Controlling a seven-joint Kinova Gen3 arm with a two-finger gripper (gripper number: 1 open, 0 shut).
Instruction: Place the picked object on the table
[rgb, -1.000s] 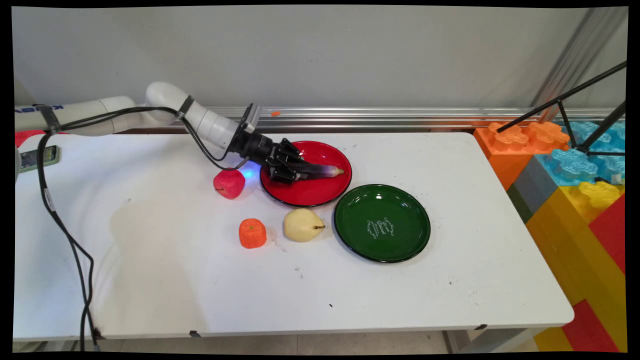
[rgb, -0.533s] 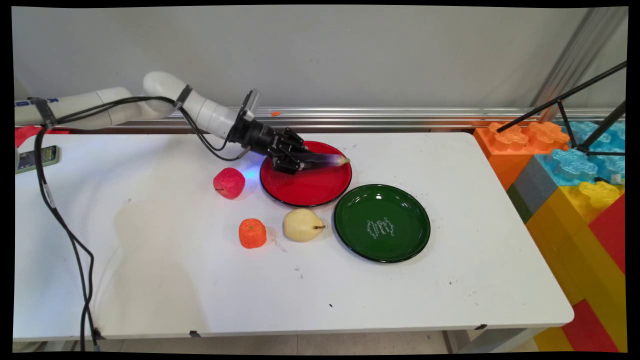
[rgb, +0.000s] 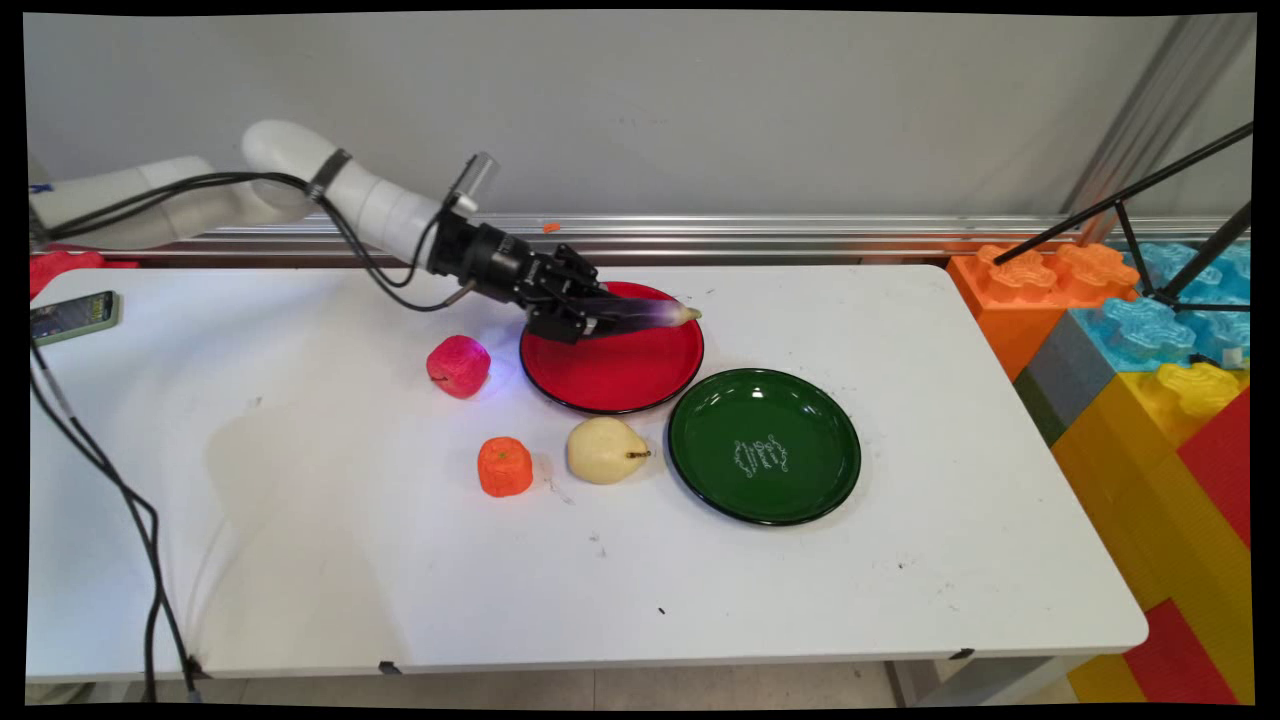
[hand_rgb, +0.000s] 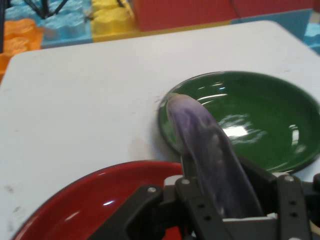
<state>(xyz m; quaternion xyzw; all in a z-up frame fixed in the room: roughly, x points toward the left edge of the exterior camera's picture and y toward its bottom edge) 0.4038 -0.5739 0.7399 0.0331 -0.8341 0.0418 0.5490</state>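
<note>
We log a glossy red round plate (rgb: 620, 375), a dark green round plate (rgb: 765, 445) with white script lettering, a purple eggplant (rgb: 640, 314) fading pale at its tip, a red apple (rgb: 459, 366), an orange fruit (rgb: 505, 466), a pale yellow pear (rgb: 603, 450), and a white table (rgb: 300, 520).

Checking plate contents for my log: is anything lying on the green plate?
No, the green plate is bare; the gripper holds the eggplant over the red plate.
</note>
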